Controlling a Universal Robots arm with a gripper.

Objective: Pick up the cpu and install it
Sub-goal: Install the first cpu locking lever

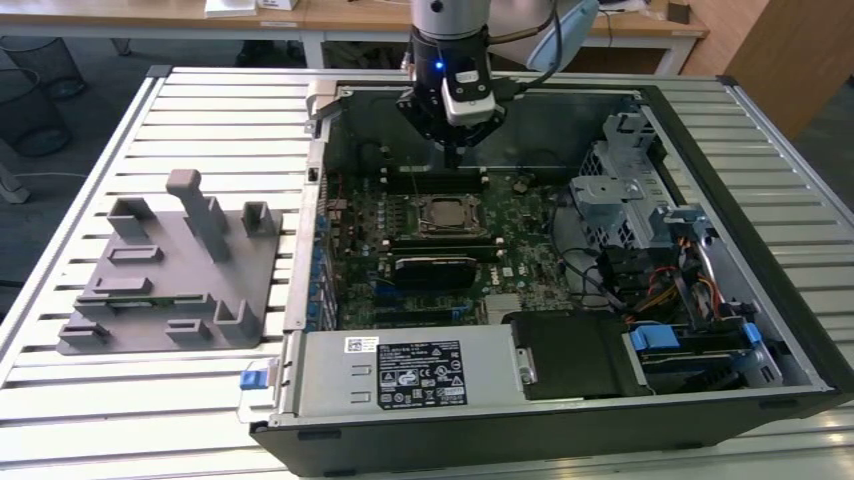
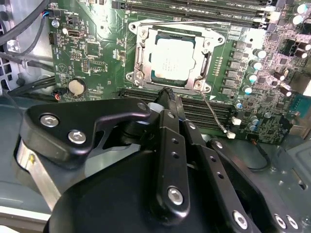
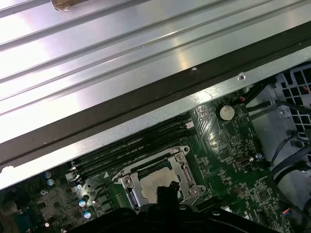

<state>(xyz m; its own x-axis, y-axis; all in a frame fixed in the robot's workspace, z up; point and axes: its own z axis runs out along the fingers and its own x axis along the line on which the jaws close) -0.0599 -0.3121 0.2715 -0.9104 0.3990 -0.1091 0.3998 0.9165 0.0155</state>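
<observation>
Silver-topped cpu (image 2: 171, 60) sits in its socket (image 2: 140, 58), apart from the fingers (image 2: 170, 128), pressed together and empty.

We see cpu (image 2: 173, 59) in socket (image 2: 139, 53) on motherboard (image 2: 92, 53) | motherboard inside case (image 1: 534, 432) | case on table (image 1: 200, 110) | fixture (image 1: 160, 285) at exterior view's left of case

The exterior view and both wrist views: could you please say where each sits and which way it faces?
Exterior view: off the arm, high, looking down into the open computer case; the arm and shut jaws hang over the motherboard.
Second wrist view: on the wrist behind the jaws, looking along them at the cpu in its socket.
First wrist view: on the wrist, looking past the jaw tip across the motherboard to the slatted table.
Both wrist views share the cpu.
</observation>
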